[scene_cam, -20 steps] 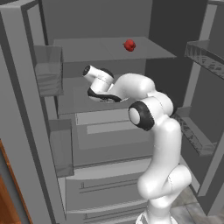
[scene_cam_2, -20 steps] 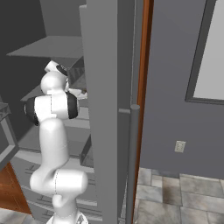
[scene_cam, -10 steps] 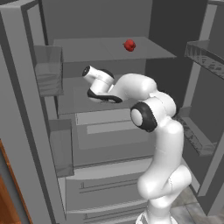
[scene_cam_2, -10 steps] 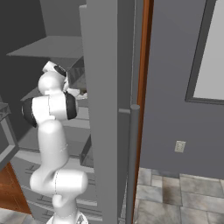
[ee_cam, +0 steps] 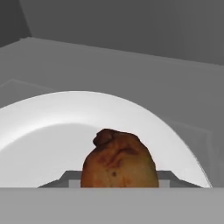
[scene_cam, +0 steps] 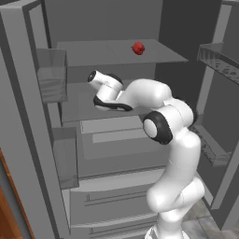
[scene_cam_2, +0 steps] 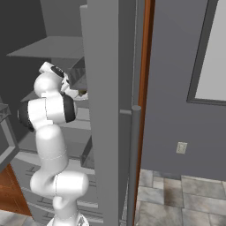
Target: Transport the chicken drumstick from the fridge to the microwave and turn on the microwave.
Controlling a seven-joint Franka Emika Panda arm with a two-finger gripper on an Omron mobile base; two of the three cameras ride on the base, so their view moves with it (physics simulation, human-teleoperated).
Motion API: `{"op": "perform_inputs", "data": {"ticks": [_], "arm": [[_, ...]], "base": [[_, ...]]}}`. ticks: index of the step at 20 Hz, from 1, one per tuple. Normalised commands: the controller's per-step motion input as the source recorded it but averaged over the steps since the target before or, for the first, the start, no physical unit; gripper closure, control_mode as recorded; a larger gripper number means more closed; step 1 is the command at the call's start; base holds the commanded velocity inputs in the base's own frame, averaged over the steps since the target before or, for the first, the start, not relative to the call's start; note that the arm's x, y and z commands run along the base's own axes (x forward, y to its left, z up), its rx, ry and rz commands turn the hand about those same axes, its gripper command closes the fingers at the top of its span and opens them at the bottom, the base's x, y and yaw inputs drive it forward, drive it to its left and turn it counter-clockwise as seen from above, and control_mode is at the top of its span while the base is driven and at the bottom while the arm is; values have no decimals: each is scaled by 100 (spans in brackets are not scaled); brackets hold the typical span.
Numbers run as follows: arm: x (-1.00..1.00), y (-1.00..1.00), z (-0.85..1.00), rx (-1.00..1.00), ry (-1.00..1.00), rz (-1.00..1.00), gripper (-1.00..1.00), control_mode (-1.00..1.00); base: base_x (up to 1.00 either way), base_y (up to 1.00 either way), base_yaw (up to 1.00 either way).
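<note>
While the white arm reaches into the open fridge at the level of its middle shelf, the gripper is pressed closed on the chicken drumstick, which sits between the finger tips directly over a round white plate on the grey shelf. From the left base camera, a small red round item lies on the upper shelf, above and well apart from the hand, and translucent door bins hang on the left door.
</note>
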Motion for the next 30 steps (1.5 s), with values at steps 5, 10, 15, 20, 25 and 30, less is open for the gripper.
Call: {"op": "perform_inputs", "data": {"ticks": [5, 10, 15, 20, 25, 30], "arm": [[-35, 0, 8, 0, 0, 5, 100, -100], [-36, 0, 8, 0, 0, 7, 100, -100], [-34, 0, 11, 0, 0, 7, 100, -100], [-37, -1, 12, 0, 0, 7, 100, -100], [-40, -1, 16, 0, 0, 9, 100, -100], [-43, 0, 19, 0, 0, 15, 100, -100]], "base": [[0, 0, 0], [0, 0, 0], [0, 0, 0], [0, 0, 0], [0, 0, 0], [0, 0, 0]]}}
